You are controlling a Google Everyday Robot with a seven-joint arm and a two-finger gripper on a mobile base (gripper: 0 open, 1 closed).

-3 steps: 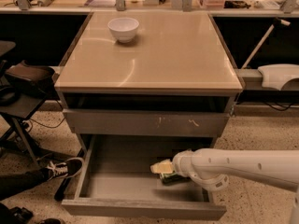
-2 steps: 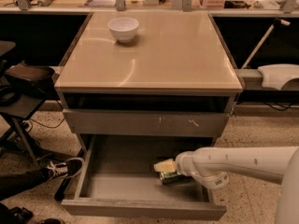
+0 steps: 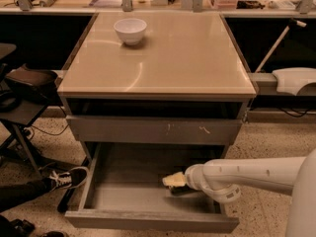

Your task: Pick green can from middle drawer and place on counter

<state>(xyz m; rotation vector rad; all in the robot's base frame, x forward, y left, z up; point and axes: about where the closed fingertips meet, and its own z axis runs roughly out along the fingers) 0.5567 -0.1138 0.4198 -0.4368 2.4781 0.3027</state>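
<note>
The cream gripper [image 3: 173,180] on its white arm [image 3: 247,174] sits in the grey drawer [image 3: 148,220], just over a dark can [image 3: 183,191]; above it are a beige counter [image 3: 187,58] and a white bowl [image 3: 130,30].

The pale yellow-tipped two-finger gripper [image 3: 171,181] sits low in the middle of the view, pointing left and slightly downward, with the rounded white wrist joint [image 3: 223,190] just to its right and the smooth white tubular arm [image 3: 256,173] stretching nearly level further right to the view's edge.
</note>
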